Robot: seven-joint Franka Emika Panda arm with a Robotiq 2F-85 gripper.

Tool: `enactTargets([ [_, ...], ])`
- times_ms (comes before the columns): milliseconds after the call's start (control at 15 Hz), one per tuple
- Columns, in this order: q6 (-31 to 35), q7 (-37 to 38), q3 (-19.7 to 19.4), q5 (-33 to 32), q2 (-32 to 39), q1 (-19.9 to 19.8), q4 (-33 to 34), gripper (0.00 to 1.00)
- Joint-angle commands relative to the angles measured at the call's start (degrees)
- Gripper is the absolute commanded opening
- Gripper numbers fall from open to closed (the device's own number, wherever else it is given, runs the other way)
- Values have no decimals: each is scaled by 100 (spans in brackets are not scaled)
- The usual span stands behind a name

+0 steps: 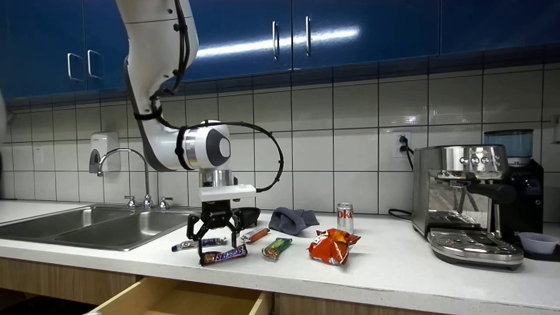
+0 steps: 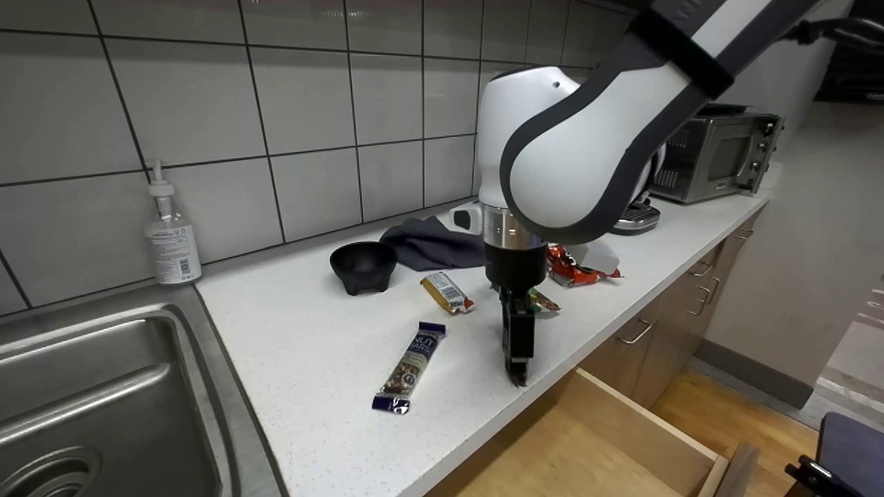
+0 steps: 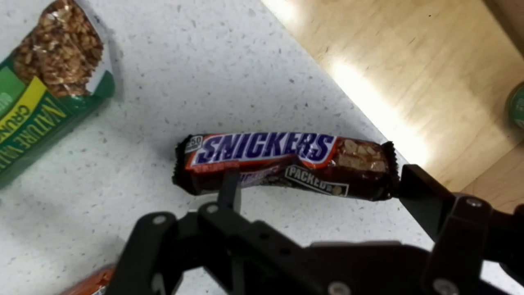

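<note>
My gripper [image 1: 217, 252] is open and points down just above the counter. In the wrist view its fingertips [image 3: 317, 180] are apart along the Snickers bar [image 3: 282, 164], one over its lower edge, one beside its end. The Snickers bar [image 1: 229, 254] lies near the counter's front edge; in an exterior view the gripper [image 2: 516, 376] hides it. A green granola bar [image 1: 277, 248] lies beside it, also in the wrist view [image 3: 45, 90]. A nut bar [image 2: 409, 369] and a yellow-orange wrapped bar [image 2: 447, 293] lie behind.
An open wooden drawer [image 2: 587, 442] is below the counter edge, with a green round item [image 3: 518, 105] inside. A red chip bag [image 1: 333, 247], can [image 1: 345, 218], dark cloth [image 1: 292, 221], black bowl [image 2: 364, 266], sink [image 1: 127, 227] and espresso machine [image 1: 463, 205] are around.
</note>
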Motion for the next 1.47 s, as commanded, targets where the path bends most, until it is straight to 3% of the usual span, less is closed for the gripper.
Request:
enactTargets([
  [0, -383, 646, 114, 121, -259, -34, -49, 100],
  [600, -363, 3706, 14, 142, -756, 332, -398, 100],
  [933, -194, 5428, -123, -6, -618, 543, -349, 100],
  [1400, -109, 6943, -419, -246, -242, 715, -65, 100],
])
